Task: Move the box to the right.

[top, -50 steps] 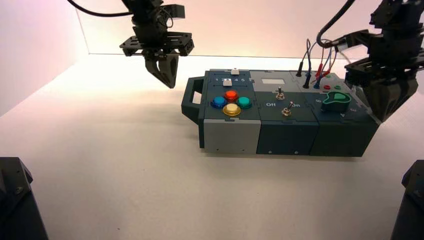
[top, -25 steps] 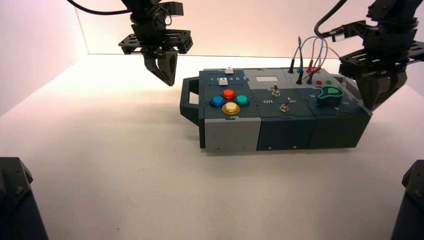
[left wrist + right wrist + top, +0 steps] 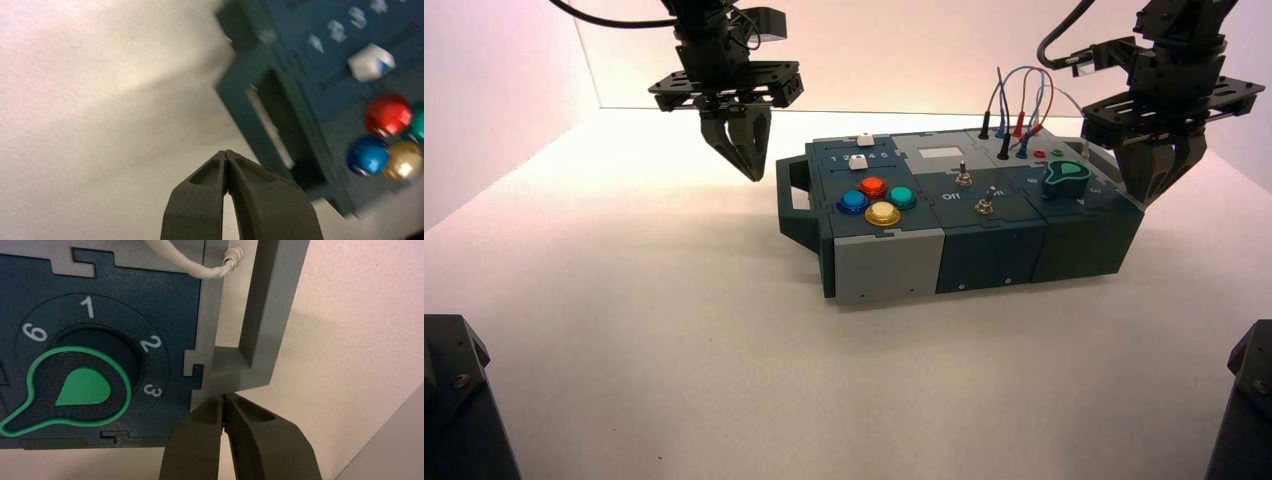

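Observation:
The long dark teal box lies at centre right, turned a little, with a light grey front panel, coloured round buttons, toggle switches, a green knob and looped wires. My right gripper is shut at the box's right end. In the right wrist view its tips touch the corner of the grey end handle, beside the knob. My left gripper hangs shut, clear of the left handle. In the left wrist view that gripper holds nothing, with the handle just past it.
The box rests on a white table with a pale back wall. Dark arm bases fill the lower left corner and the lower right corner.
The box's right end has swung left and towards the back, and the whole box sits a little further left. The right gripper moved left with that end. The left gripper drifted slightly left.

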You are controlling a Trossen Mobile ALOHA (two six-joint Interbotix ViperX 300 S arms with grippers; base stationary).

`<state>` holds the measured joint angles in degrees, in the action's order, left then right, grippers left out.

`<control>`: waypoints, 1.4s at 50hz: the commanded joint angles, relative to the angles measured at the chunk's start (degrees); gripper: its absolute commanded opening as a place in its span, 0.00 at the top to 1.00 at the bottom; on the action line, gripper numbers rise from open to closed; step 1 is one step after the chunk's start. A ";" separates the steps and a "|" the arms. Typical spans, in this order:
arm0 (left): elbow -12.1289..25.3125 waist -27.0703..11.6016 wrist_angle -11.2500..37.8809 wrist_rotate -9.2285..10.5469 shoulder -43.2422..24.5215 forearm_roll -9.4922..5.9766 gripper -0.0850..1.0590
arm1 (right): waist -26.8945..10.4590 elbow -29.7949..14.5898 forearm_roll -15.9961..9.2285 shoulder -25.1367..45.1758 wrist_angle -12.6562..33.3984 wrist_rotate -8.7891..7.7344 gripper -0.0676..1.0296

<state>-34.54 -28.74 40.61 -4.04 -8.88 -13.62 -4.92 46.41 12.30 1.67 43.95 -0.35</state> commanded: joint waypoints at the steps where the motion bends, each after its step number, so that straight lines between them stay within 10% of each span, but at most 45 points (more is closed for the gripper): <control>1: 0.18 -3.25 1.67 0.97 3.69 -0.70 0.95 | -0.44 -1.23 -0.26 -1.93 -0.79 -0.18 0.96; 31: -6.50 -7.29 5.80 6.59 8.88 -1.41 0.95 | -0.44 -1.49 -0.35 -2.90 0.79 0.18 0.96; 57: -3.96 -11.69 2.90 7.29 1.67 -2.46 0.95 | -0.35 -1.23 -0.88 -5.45 0.97 0.09 0.96; 70: -0.44 -11.60 0.18 7.29 -1.14 0.09 0.95 | -0.18 -1.14 -0.88 -6.33 0.88 0.18 0.96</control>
<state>-37.97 -40.78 42.36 3.08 -10.11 -14.85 -5.19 46.23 11.51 -3.25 45.00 -0.26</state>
